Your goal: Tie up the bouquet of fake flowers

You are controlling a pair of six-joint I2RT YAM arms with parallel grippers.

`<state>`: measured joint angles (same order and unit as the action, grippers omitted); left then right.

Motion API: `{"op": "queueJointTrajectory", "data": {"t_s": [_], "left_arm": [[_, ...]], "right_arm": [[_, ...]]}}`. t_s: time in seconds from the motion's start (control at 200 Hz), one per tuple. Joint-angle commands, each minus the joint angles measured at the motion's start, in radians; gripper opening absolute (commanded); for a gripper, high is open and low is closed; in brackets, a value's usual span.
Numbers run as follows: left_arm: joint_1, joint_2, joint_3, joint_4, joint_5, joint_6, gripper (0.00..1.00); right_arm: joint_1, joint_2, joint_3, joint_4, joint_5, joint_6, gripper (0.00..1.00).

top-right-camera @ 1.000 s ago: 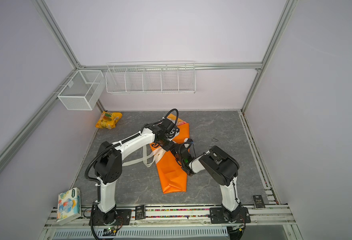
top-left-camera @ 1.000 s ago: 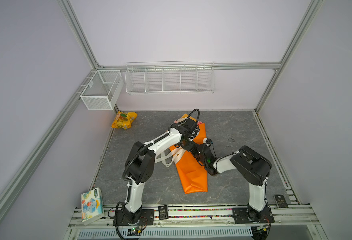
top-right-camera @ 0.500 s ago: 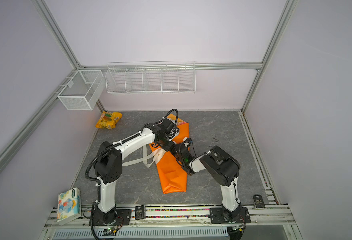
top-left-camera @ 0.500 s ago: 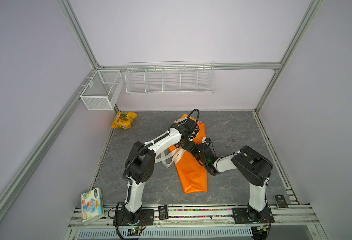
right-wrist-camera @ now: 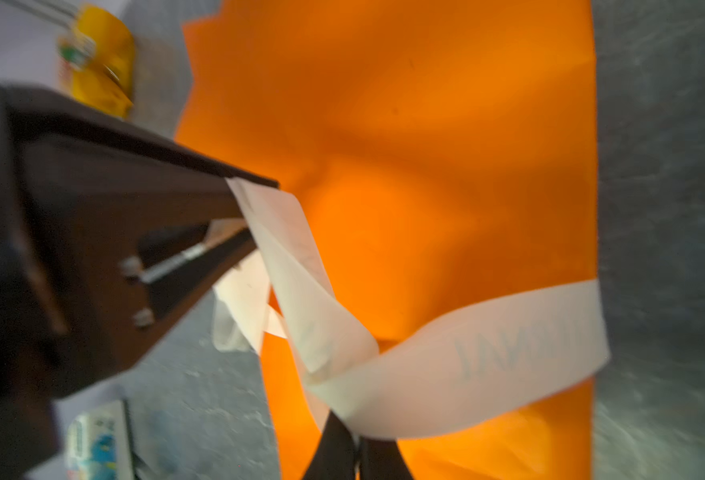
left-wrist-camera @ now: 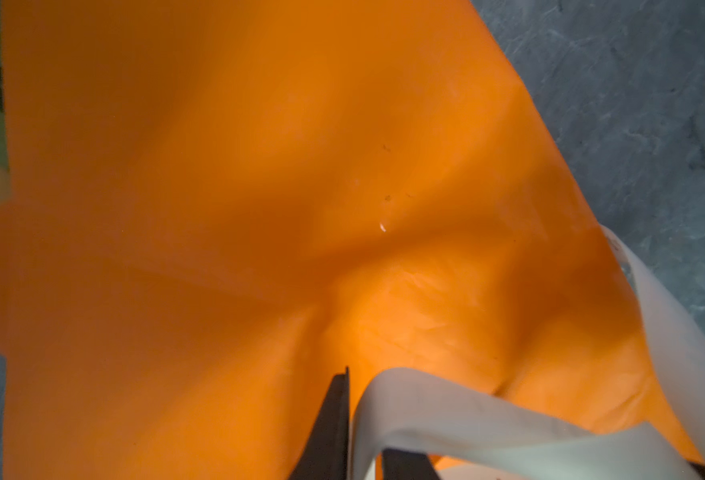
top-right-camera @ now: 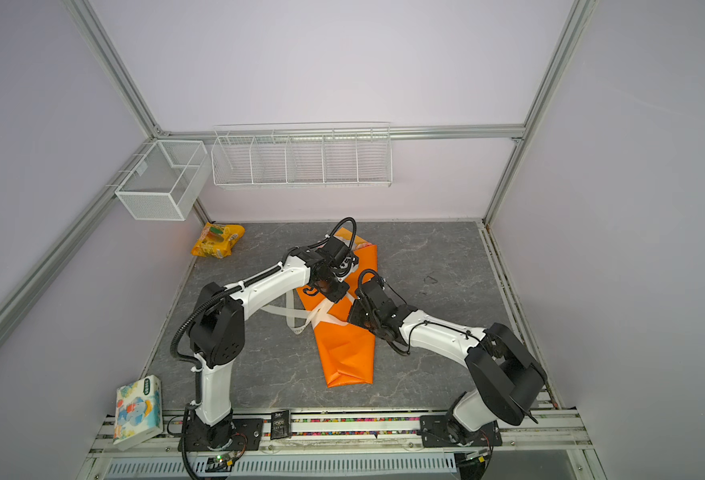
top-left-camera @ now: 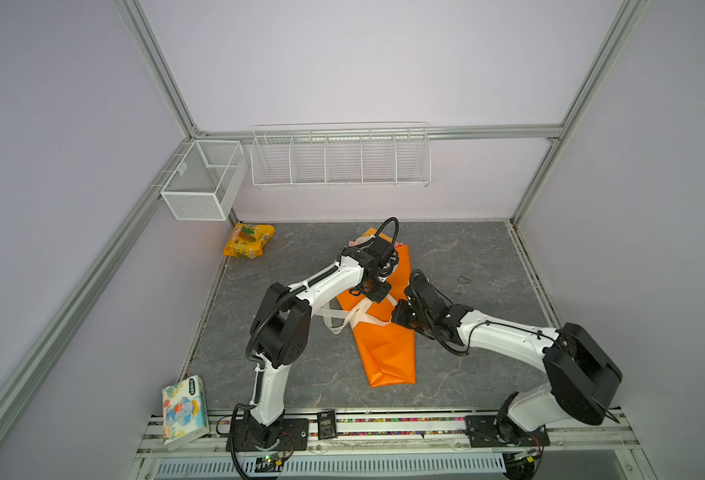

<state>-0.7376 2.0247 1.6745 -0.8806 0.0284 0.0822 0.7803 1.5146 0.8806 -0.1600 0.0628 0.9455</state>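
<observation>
Front rail: a small black box sits on the aluminium rail at bottom centre in both top views. A printed, colourful tissue pack lies at lower left.
Table: a grey stone-patterned tabletop fills the middle of the frame.
Task object: the bouquet of fake flowers, in a long orange paper wrap, lies flat at the centre of the table. Its narrow folded end points toward the bottom of the frame. Its wide end points toward the back, where pale blooms just show past the left arm.
Ribbon: a flat white ribbon crosses the wrap at its waist. A loose loop spills onto the table to the left of the wrap.
Right gripper: the right gripper is at the wrap's right edge, at the waist. In the right wrist view its dark fingers are closed together, pinching the ribbon.
Left gripper: the left gripper is over the wrap, just behind the ribbon crossing. Its fingers stand narrowly apart with a ribbon strand between them. I cannot tell whether they clamp it.
Snack: a yellow-orange snack packet lies at the table's back left corner, well apart from the bouquet.
Walls: a white wire-mesh box hangs at upper left. A long white wire rack with compartments hangs at upper centre.
</observation>
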Motion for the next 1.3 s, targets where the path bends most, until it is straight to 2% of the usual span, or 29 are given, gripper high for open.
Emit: {"op": "queueJointTrajectory", "data": {"t_s": [0.0,0.075,0.16,0.25,0.395,0.46,0.575,0.72,0.91,1.06,1.295], "left_arm": [[0.004,-0.007,-0.037,-0.013,0.034,-0.034,0.33],[0.004,-0.056,-0.078,0.001,0.047,-0.051,0.44],[0.004,-0.126,-0.138,0.026,0.059,-0.078,0.56],[0.01,-0.205,-0.211,0.054,0.069,-0.119,0.64],[0.063,-0.341,-0.349,0.117,0.016,-0.265,0.7],[0.126,-0.387,-0.416,0.148,0.014,-0.346,0.68],[0.247,-0.432,-0.523,0.207,0.009,-0.455,0.56],[0.361,-0.352,-0.499,0.173,-0.029,-0.503,0.52],[0.382,-0.184,-0.351,0.136,-0.115,-0.456,0.55],[0.389,-0.056,-0.235,0.086,-0.161,-0.446,0.52],[0.389,0.037,-0.19,0.066,-0.108,-0.435,0.43]], "right_arm": [[-0.002,-0.002,0.054,-0.314,0.018,-0.182,0.07],[-0.009,0.011,0.098,-0.433,0.098,-0.226,0.07],[-0.013,0.014,0.118,-0.47,0.131,-0.302,0.07],[-0.021,0.019,0.127,-0.468,0.128,-0.34,0.07],[-0.026,0.034,0.152,-0.47,0.131,-0.363,0.07],[-0.026,0.041,0.161,-0.47,0.125,-0.367,0.07],[-0.027,0.048,0.176,-0.464,0.11,-0.374,0.07],[-0.026,0.045,0.184,-0.469,0.112,-0.38,0.07],[-0.027,0.035,0.188,-0.468,0.11,-0.374,0.07],[-0.027,0.037,0.194,-0.467,0.109,-0.374,0.07],[-0.026,0.057,0.211,-0.474,0.098,-0.378,0.07]]}}
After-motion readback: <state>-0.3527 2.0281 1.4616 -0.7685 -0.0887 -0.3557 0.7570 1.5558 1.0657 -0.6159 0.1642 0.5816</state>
